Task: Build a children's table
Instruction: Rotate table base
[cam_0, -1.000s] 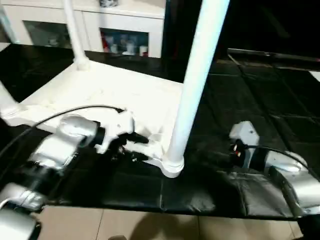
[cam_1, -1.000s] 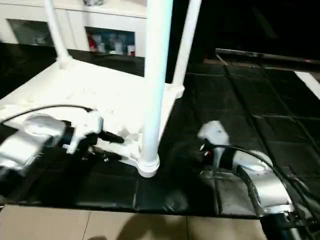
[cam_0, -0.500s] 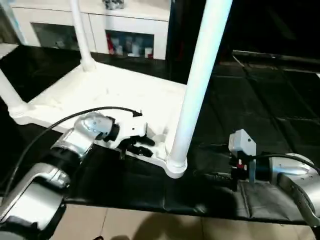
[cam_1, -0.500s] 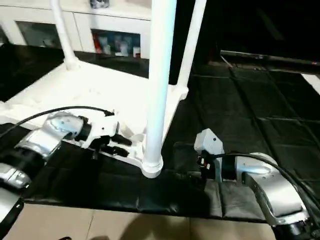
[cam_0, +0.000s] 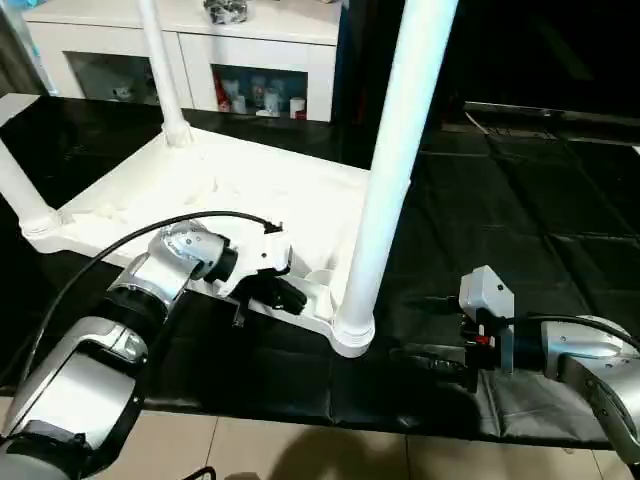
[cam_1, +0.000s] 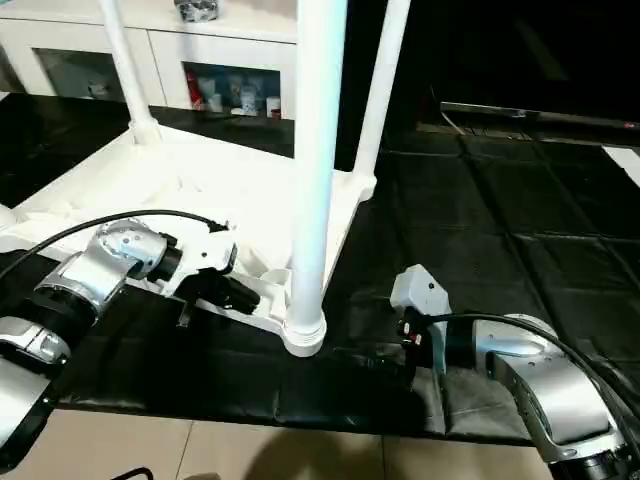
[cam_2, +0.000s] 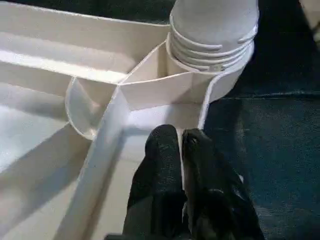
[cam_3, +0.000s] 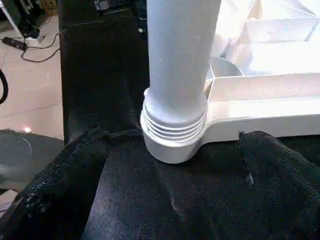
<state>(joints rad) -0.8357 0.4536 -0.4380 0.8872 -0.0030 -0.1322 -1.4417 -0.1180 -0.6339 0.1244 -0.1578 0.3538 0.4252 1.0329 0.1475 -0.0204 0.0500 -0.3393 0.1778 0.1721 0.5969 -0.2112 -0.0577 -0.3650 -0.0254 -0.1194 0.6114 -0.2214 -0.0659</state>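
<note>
Left gripper (cam_2: 180, 145) pinched narrow on the table top (cam_0: 200, 190) rim, right gripper (cam_0: 440, 355) wide beside the near leg (cam_0: 395, 160); a nudge risks unseating it.

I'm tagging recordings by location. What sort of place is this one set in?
Probably a lived-in room, not a workshop: a white cabinet with glass doors holds small items, and the table top lies upside down on a black-covered work table above pale floor tiles.

A black-covered work table carries the upturned white table (cam_0: 240, 190).
</note>
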